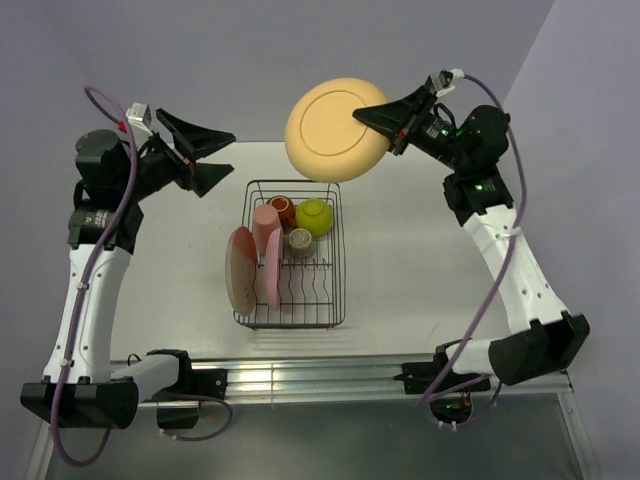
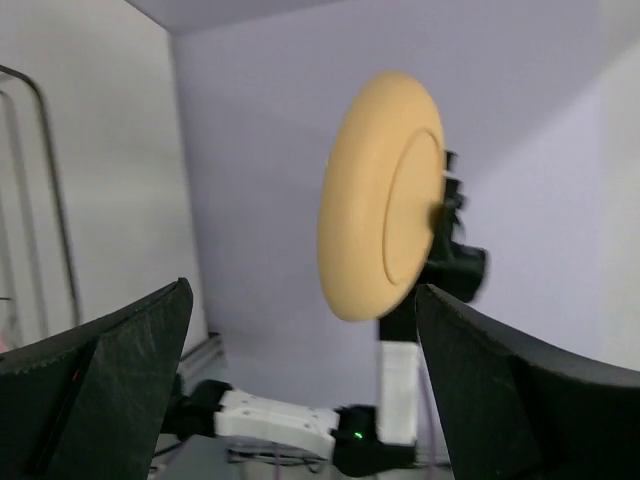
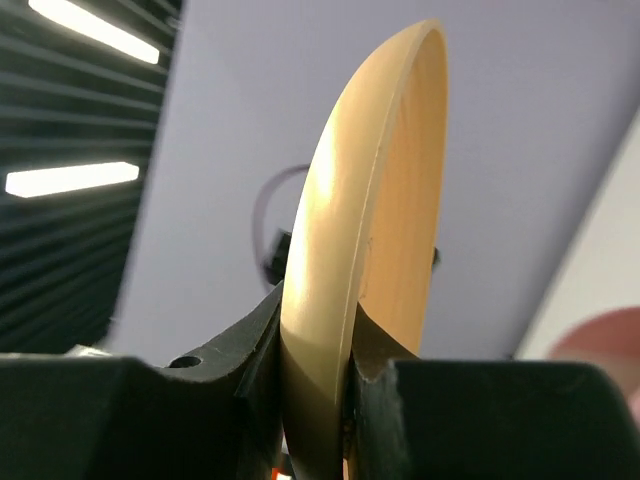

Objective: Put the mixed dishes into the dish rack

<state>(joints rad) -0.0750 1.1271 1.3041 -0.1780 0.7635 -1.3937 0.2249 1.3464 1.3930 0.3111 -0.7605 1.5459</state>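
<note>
Nearest to us on the white desk (image 1: pixel 420 300) stood the black wire dish rack (image 1: pixel 312 300), and we saw most of the load in it. A pink-and-cream plastic plate (image 1: pixel 240 270) and a pink plastic plate (image 1: pixel 272 268) stood on edge along its left side. Behind them, at the far end, sat a small tan bowl (image 1: pixel 300 240), a salmon-pink plastic tumbler (image 1: pixel 265 215), a small red-orange handled cup (image 1: pixel 282 208) and a lime-green plastic bowl (image 1: pixel 314 216). The prongs to the right of the pink plate looked free. Farther back on the left, the left end effector (image 1: pixel 225 158) hung above the desk's far corner with its jaws spread wide and nothing between them. Farthest off, the right end effector (image 1: pixel 362 118) was closed on the rim of the round yellow-orange plastic plate (image 1: pixel 330 135), pinching it between both fingers and holding it in the air beyond the rack's far end, well clear of the wires. We judged the step in hand to be the carrying of this last plate to the rack. The next move, as we read it, called for bringing the plate back over the free prongs, turning it upright on edge in line with the other two plates, lowering it between the wires without knocking the bowls, and only then letting go.
</note>
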